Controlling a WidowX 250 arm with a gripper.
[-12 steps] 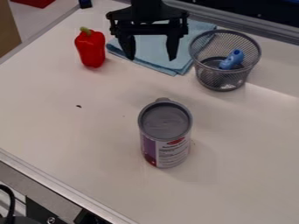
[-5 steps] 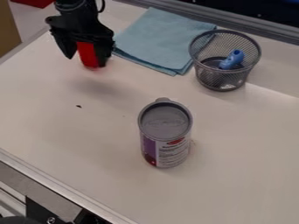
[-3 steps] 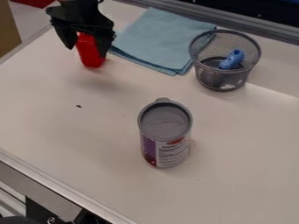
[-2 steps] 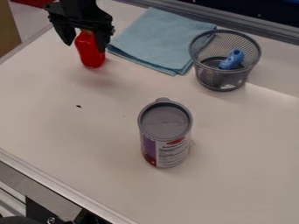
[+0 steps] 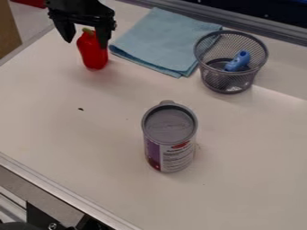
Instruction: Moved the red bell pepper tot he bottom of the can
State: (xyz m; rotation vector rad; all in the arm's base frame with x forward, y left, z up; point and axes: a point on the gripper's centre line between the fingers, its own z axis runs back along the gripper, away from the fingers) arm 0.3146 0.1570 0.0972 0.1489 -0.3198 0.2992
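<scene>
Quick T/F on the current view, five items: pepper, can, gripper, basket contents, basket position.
1. The red bell pepper stands upright, apart from the can. True.
2. The can lies on its side. False: it stands upright.
3. The gripper is open at the pepper's upper part. True.
4. The wire mesh basket holds a blue object. True.
5. The basket stands between the pepper and the can. False: it stands by the folded light-blue cloth.

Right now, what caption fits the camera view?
Open hand at the pepper; cloth, basket and can on the table.
</scene>
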